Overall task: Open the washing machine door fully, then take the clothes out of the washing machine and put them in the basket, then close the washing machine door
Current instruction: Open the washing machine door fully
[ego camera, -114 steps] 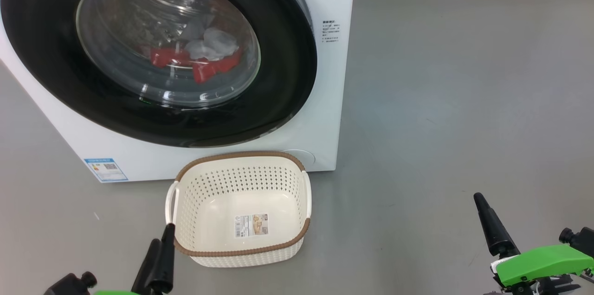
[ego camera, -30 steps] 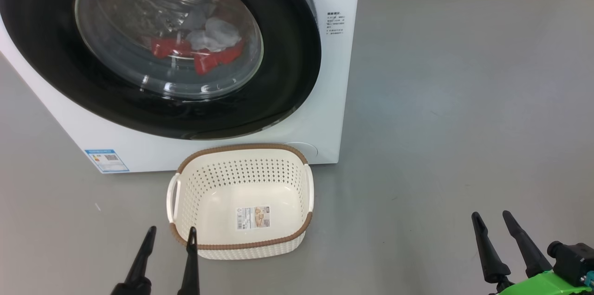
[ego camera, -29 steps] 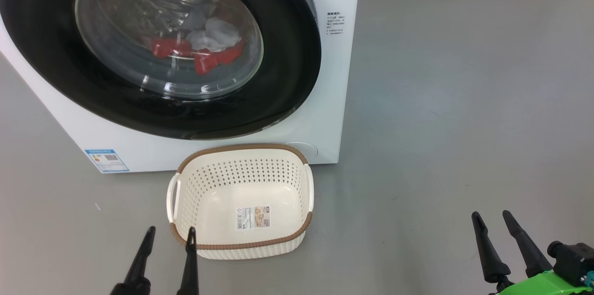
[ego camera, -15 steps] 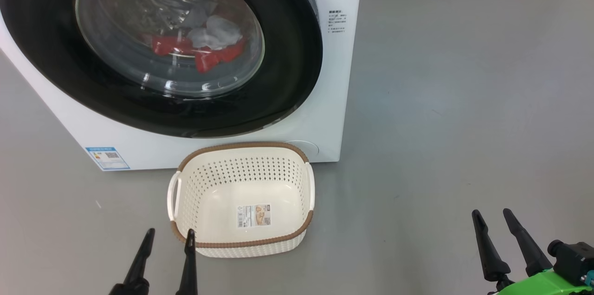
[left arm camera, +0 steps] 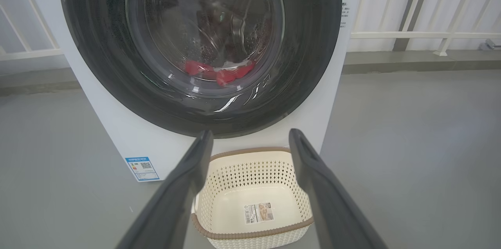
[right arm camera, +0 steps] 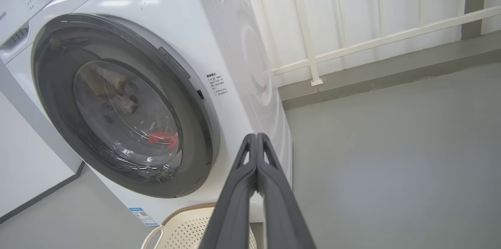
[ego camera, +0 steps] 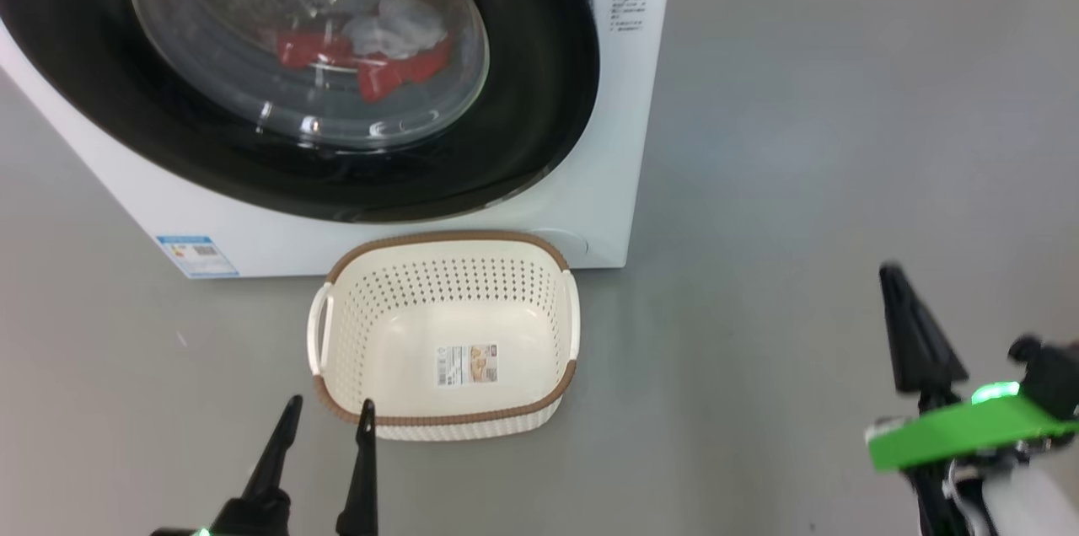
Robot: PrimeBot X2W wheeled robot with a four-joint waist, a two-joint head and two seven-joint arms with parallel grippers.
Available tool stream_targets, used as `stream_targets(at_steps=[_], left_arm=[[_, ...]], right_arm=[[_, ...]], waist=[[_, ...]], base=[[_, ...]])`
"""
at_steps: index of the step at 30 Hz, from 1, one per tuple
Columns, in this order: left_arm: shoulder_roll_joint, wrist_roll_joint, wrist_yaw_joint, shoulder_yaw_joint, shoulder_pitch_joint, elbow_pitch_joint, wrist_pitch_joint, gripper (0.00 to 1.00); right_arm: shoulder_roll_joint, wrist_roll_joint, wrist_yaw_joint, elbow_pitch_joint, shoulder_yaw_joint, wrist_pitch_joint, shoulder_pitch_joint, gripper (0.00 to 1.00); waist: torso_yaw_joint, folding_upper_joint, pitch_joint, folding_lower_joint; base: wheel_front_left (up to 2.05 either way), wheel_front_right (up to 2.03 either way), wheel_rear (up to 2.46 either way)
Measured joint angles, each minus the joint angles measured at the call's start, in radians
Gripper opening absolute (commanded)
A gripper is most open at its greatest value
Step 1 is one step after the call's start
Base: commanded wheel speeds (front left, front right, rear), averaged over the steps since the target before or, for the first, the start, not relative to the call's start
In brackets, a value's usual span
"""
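The round black-rimmed glass washer door (ego camera: 527, 98) sits closed at ten o'clock over the red-and-white clothes (ego camera: 379, 74), cream perforated plastic basket (ego camera: 447, 242) parked beneath to catch them, left gripper (ego camera: 330, 404) splayed at seven, right gripper (ego camera: 891, 273) pinched together at four, seemingly door-bound.
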Motion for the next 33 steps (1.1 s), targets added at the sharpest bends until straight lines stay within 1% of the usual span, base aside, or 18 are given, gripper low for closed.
stream_targets(at_steps=[6, 12, 18, 21, 26, 30, 33], left_arm=[[0.0, 0.0, 0.003, -0.031, -0.039, -0.003, 0.0, 1.0], [0.0, -0.002, 0.009, -0.078, -0.082, -0.005, 0.0, 1.0], [-0.001, -0.028, 0.019, -0.128, -0.118, -0.005, 0.0, 1.0], [-0.002, -0.03, 0.019, -0.149, -0.129, -0.006, 0.0, 1.0], [-0.002, -0.044, 0.027, -0.178, -0.15, -0.006, 0.0, 1.0], [-0.003, -0.05, 0.03, -0.199, -0.172, -0.005, 0.0, 1.0], [-0.003, -0.056, 0.036, -0.217, -0.182, -0.005, 0.0, 1.0]], right_arm=[[-0.007, 0.078, 0.0, 0.001, 0.003, -0.006, -0.16, 0.0], [-0.051, 0.108, 0.0, 0.03, 0.026, -0.006, -0.332, 0.0], [-0.103, 0.187, 0.0, 0.092, 0.062, -0.007, -0.496, 0.0], [-0.131, 0.247, 0.0, 0.133, 0.095, -0.007, -0.564, 0.0], [-0.178, 0.381, 0.0, 0.198, 0.159, -0.002, -0.67, 0.0], [-0.222, 0.48, 0.0, 0.227, 0.215, 0.049, -0.744, 0.0], [-0.245, 0.576, 0.0, 0.236, 0.247, 0.115, -0.782, 0.0]], waist=[[0.025, 0.0, 0.037, 0.0001], [0.067, 0.0, 0.075, 0.0], [0.113, 0.0, 0.115, 0.0], [0.137, 0.0, 0.134, 0.0], [0.173, 0.0, 0.164, 0.0], [0.2, 0.0, 0.188, 0.0], [0.219, 0.0, 0.203, 0.0]], base=[[0.0, 0.0, 0.0], [0.0, 0.0, 0.0], [0.0, 0.0, 0.0], [0.0, 0.0, 0.0], [0.0, 0.0, 0.0], [0.0, 0.0, 0.0], [0.0, 0.0, 0.0]])
